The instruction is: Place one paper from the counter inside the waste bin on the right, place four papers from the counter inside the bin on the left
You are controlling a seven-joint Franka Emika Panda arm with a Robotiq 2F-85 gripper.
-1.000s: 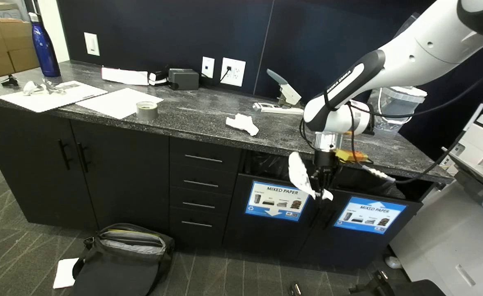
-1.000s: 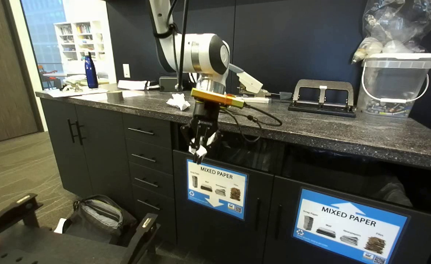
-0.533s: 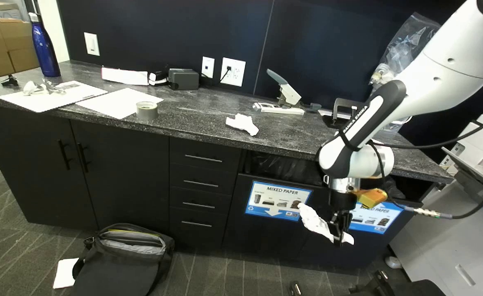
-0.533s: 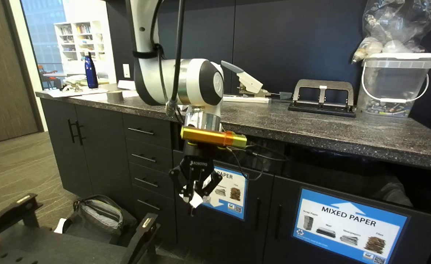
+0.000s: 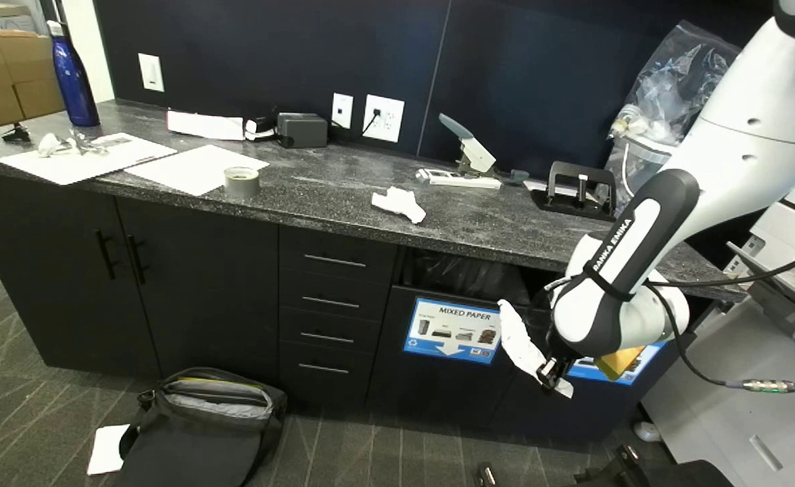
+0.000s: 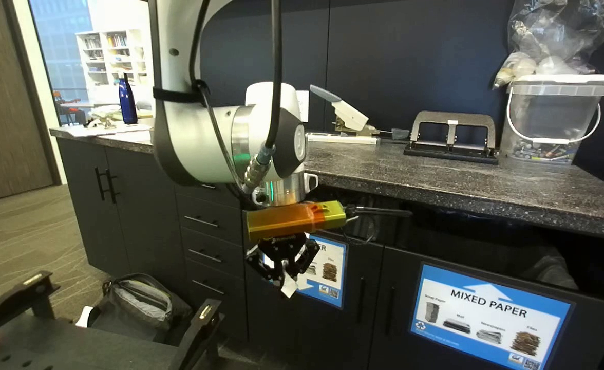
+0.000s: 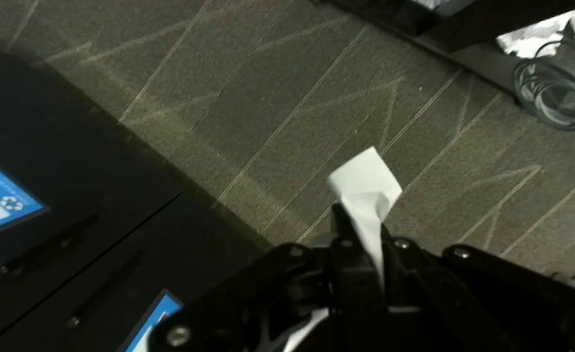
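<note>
The gripper [image 5: 550, 376] was closed on a crumpled paper [image 5: 520, 345], a long end trailing off to one side and a small corner poking out beyond the grip. The step in hand looked like carrying this wad to a bin. The gripper hung out in front of the bins, over neither opening, so the next move probably called for raising it, bringing it inward above one mouth and only then letting go; which bin was meant could not be told. The trailing end might catch on the bin's front edge. A second wad [image 5: 399, 204] lay on the counter [image 5: 343, 179], behind and higher than the gripper, well apart from it.

Behind the gripper, the left bin [image 5: 438, 385] held a dark plastic liner [image 5: 468, 274], and the right bin [image 6: 589, 329] showed crumpled plastic [image 6: 551, 270]; both were too shadowed to show any paper inside. Farther back, a lidded clear bucket [image 6: 553, 115] held small mixed items [image 6: 546, 151], with a clear plastic bag [image 6: 553, 46] just above its lid.
</note>
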